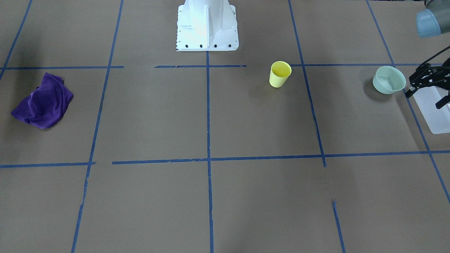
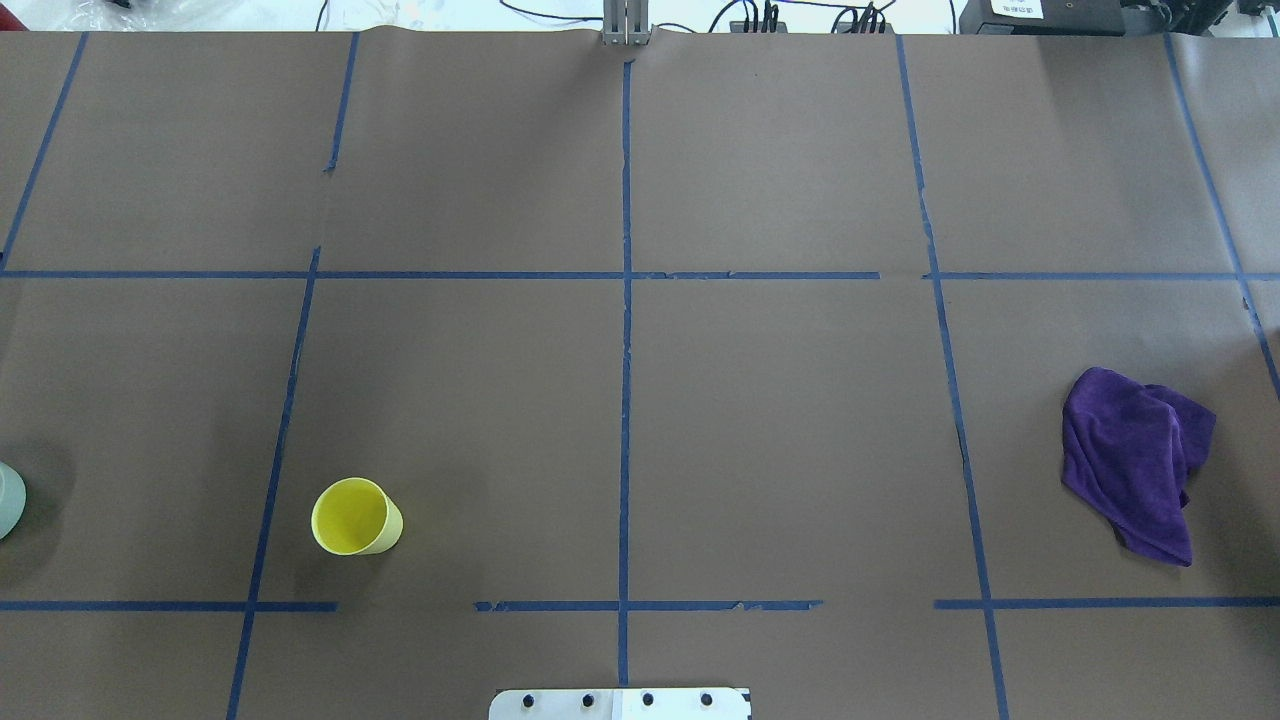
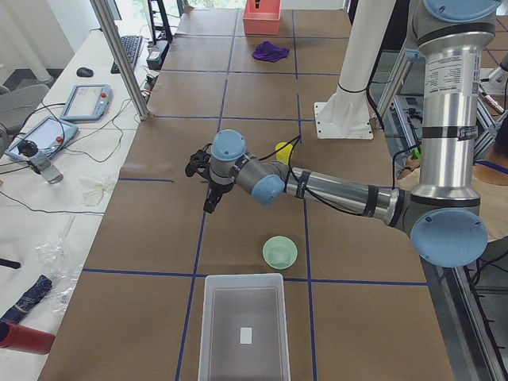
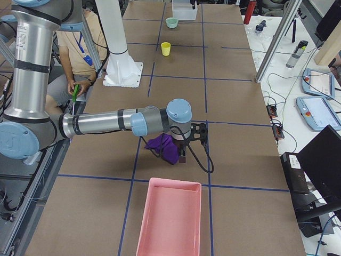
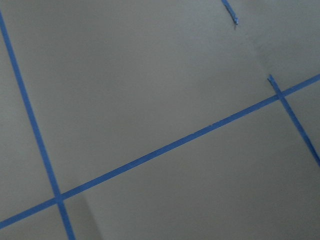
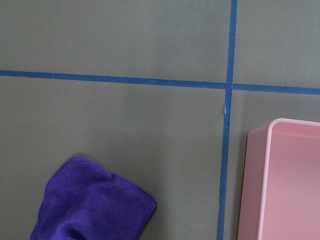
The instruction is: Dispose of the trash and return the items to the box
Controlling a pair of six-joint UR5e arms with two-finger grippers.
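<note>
The pale-yellow cup (image 1: 280,74) stands upright on the table, also in the overhead view (image 2: 355,517). The mint-green bowl (image 1: 389,79) sits upright near the frosted-white box (image 1: 434,112), which shows only partly in the exterior left view (image 3: 242,325). My left gripper (image 1: 424,99) hangs open and empty above the table, apart from the bowl. My right gripper (image 4: 184,152) hovers over the purple cloth (image 4: 162,145); it is open.
The purple cloth (image 1: 44,102) lies crumpled at the table's other end, next to a pink bin (image 4: 170,218). The white robot base (image 1: 207,28) stands at the back middle. Blue tape lines cross the brown table.
</note>
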